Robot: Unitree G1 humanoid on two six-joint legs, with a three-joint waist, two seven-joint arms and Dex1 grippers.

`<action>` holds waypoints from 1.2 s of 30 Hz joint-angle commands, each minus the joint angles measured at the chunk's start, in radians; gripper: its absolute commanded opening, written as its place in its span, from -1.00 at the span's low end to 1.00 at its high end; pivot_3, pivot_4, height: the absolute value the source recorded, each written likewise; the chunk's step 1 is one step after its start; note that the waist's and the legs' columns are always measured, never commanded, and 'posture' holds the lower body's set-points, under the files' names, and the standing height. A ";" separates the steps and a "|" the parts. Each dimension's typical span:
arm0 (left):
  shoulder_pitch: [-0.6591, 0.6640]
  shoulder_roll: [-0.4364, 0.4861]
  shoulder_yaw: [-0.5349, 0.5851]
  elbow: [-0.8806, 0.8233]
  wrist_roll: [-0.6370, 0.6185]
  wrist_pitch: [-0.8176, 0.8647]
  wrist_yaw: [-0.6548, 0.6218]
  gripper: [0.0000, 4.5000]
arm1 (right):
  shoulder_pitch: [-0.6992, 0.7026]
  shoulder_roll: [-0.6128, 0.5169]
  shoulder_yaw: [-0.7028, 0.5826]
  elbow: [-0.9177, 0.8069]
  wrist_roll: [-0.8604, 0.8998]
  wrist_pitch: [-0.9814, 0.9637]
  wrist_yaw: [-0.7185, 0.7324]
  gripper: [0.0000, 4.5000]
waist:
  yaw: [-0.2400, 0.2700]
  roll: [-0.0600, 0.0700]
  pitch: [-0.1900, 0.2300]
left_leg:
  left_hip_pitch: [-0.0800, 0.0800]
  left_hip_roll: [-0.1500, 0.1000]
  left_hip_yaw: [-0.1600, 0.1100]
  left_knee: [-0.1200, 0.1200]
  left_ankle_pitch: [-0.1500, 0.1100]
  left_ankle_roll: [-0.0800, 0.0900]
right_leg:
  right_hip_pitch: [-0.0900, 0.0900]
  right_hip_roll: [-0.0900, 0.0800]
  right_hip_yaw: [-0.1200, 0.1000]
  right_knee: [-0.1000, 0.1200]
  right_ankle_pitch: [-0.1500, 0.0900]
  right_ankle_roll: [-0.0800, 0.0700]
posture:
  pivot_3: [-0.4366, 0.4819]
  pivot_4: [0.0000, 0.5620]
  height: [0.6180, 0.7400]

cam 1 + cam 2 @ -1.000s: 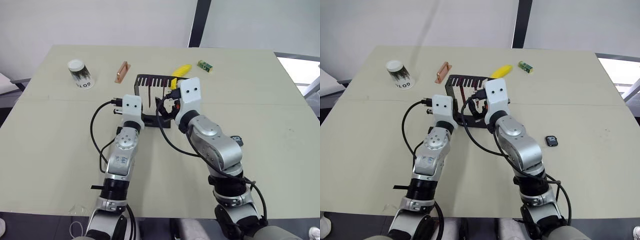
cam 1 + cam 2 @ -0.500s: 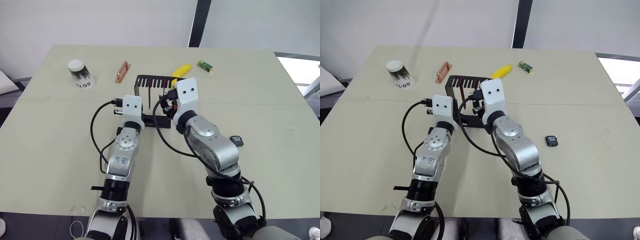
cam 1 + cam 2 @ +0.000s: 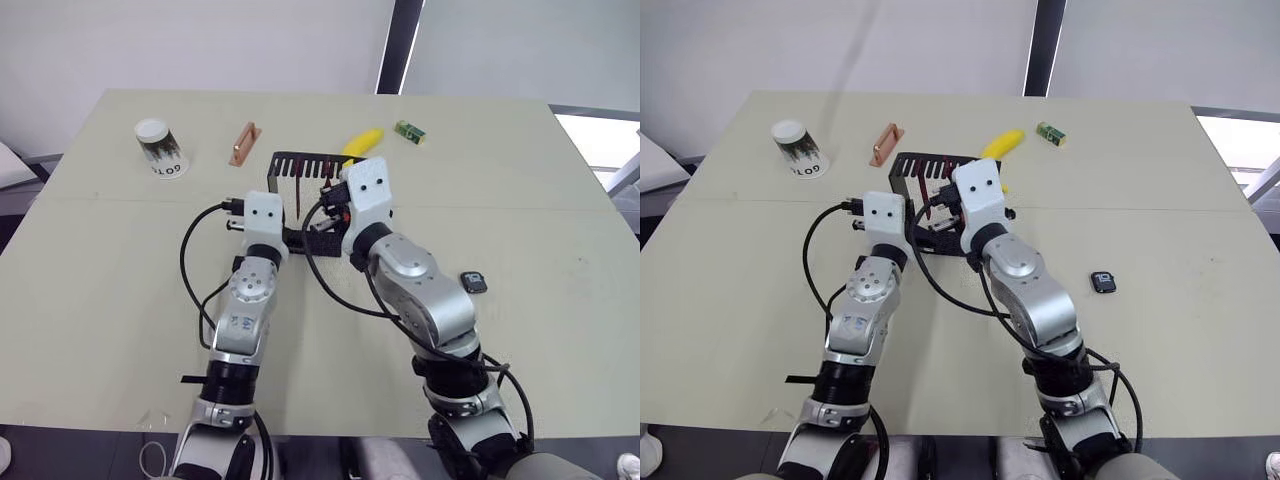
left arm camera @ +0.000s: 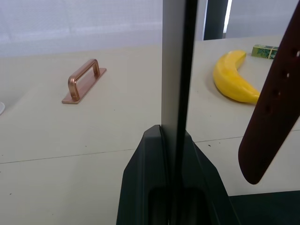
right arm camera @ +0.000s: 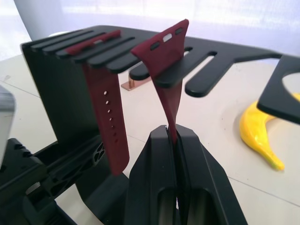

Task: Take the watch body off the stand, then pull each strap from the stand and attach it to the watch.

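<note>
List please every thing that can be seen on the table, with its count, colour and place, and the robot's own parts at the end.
stand: 1, black, mid table, between the two hands
straps: 2, dark red; one hangs from a slot of the stand's top arm, the other is tilted out of its slot, its lower end between the right hand's fingers
watch body: 1, black, flat on the table to the robot's right, apart from the stand
banana: 1, yellow, behind the stand
small box: 1, green, far side, right of the banana
handle bar: 1, copper, far side, left of the stand
paper cup: 1, white and dark, far left
left hand: shut on the stand's upright
right hand: shut on the tilted strap
</note>
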 commanded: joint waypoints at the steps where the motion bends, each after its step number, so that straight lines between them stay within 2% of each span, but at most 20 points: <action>1: 0.013 -0.006 -0.020 -0.026 0.011 0.005 -0.007 -1.00 | 0.006 -0.022 0.016 -0.106 -0.012 -0.036 0.035 -0.98 | 0.001 0.000 0.000 | 0.000 0.000 0.000 0.000 0.000 0.000 | 0.000 0.000 0.000 0.000 0.000 0.000 | -0.05 -0.47 1.00; 9: 0.034 0.002 -0.013 -0.051 0.009 0.023 -0.016 -1.00 | 0.080 -0.117 0.024 -0.234 0.025 -0.006 0.127 -0.98 | 0.000 0.000 0.000 | 0.000 0.000 0.000 0.000 0.000 0.000 | 0.000 0.000 0.000 -0.001 0.000 0.000 | -0.05 -0.47 1.00; 14: 0.055 0.006 -0.020 -0.078 0.011 0.040 -0.028 -1.00 | 0.154 -0.223 -0.067 -0.318 0.104 0.027 0.224 -0.98 | 0.002 0.000 0.000 | 0.000 0.000 0.000 -0.001 0.000 0.000 | 0.001 0.000 0.000 -0.002 0.000 0.000 | -0.05 -0.47 1.00; 22: 0.069 0.021 -0.014 -0.098 0.002 0.059 -0.048 -1.00 | 0.184 -0.319 -0.148 -0.329 0.212 0.033 0.329 -0.98 | 0.001 0.000 0.000 | 0.001 0.000 0.001 -0.001 0.000 0.000 | 0.002 0.001 0.001 -0.005 0.000 0.000 | -0.05 -0.47 1.00; 28: 0.088 0.022 -0.015 -0.123 -0.003 0.082 -0.063 -1.00 | 0.199 -0.349 -0.181 -0.318 0.262 0.039 0.351 -0.98 | 0.004 0.000 0.000 | 0.001 0.000 0.001 -0.001 0.000 0.000 | 0.002 0.001 0.001 -0.006 0.000 0.000 | -0.05 -0.47 1.00; 29: 0.091 0.023 -0.016 -0.132 -0.006 0.088 -0.069 -0.73 | 0.200 -0.354 -0.188 -0.316 0.273 0.040 0.356 -1.00 | 0.004 0.000 0.000 | 0.001 0.000 0.001 -0.001 0.000 0.000 | 0.002 0.001 0.001 -0.006 0.000 0.000 | -0.05 -0.47 1.00; 30: 0.095 0.024 -0.016 -0.142 -0.008 0.092 -0.075 -0.72 | 0.203 -0.360 -0.193 -0.315 0.282 0.040 0.362 -1.00 | 0.004 0.000 0.000 | 0.001 0.000 0.001 -0.001 0.000 0.000 | 0.002 0.001 0.001 -0.006 0.000 0.000 | -0.05 -0.47 1.00; 31: 0.097 0.025 -0.016 -0.149 -0.010 0.097 -0.079 -0.58 | 0.204 -0.365 -0.196 -0.314 0.289 0.040 0.366 -1.00 | 0.004 0.000 0.000 | 0.001 0.000 0.001 -0.001 0.000 0.000 | 0.002 0.001 0.001 -0.006 0.000 0.000 | -0.05 -0.47 1.00; 33: 0.110 0.034 -0.011 -0.181 -0.015 0.117 -0.094 -0.15 | 0.207 -0.387 -0.203 -0.312 0.303 0.035 0.390 -1.00 | 0.005 0.000 0.000 | 0.001 0.000 0.001 -0.001 0.000 0.000 | 0.002 0.001 0.001 -0.006 0.000 0.000 | -0.05 -0.47 1.00; 34: 0.114 0.037 -0.009 -0.193 -0.016 0.124 -0.098 0.15 | 0.208 -0.395 -0.205 -0.311 0.308 0.032 0.398 -1.00 | 0.005 0.000 0.000 | 0.001 0.000 0.001 -0.001 0.000 0.000 | 0.002 0.001 0.001 -0.006 0.000 0.000 | -0.05 -0.47 1.00; 35: 0.124 0.045 -0.003 -0.213 -0.021 0.137 -0.107 0.27 | 0.207 -0.404 -0.211 -0.309 0.318 0.033 0.409 -1.00 | 0.006 0.000 0.000 | 0.001 0.000 0.001 -0.001 0.000 0.000 | 0.002 0.001 0.001 -0.006 0.000 0.000 | -0.05 -0.47 1.00; 36: 0.136 0.055 0.006 -0.240 -0.032 0.155 -0.122 0.48 | 0.205 -0.413 -0.220 -0.309 0.330 0.036 0.418 -1.00 | 0.004 0.000 0.000 | 0.001 0.000 0.001 -0.001 0.000 0.000 | 0.002 0.001 0.001 -0.006 0.000 0.000 | -0.05 -0.47 1.00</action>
